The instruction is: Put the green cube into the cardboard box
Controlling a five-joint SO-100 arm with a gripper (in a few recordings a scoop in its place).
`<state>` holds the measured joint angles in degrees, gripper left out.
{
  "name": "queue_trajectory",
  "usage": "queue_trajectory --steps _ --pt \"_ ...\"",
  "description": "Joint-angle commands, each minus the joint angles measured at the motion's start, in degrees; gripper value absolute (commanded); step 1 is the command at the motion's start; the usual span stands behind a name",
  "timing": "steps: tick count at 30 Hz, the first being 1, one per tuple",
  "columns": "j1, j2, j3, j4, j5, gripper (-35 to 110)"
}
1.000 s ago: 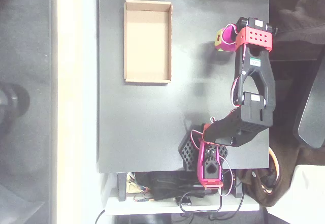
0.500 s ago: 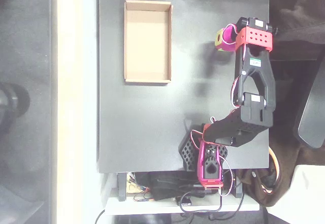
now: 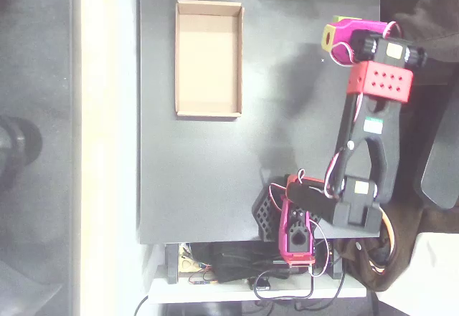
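Arm's lifted and swung toward the upper right since half a second ago. Your hand [image 3: 336, 38] is pinching the green cube [image 3: 328, 39], clear of the worktop [image 3: 287, 115]. Carry it left, keeping height over the cardboard box [image 3: 209, 59] wall before you release.

One overhead view looks straight down from well above, far enough to take in the whole dark tabletop [image 3: 215, 151] with floor along its left edge. The arm's base [image 3: 295, 230] sits at the tabletop's bottom edge, and a cardboard box [image 3: 209, 58] lies near its top-left corner.
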<state>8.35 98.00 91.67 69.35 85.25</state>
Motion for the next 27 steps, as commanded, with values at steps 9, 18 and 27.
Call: queue_trajectory --steps 9,18,27 --pt "-0.2 19.4 -1.4 -0.1 0.3 4" --pt "-10.1 22.8 -1.4 -0.1 0.3 4" --pt "-26.5 22.1 -0.6 -0.1 0.3 4"
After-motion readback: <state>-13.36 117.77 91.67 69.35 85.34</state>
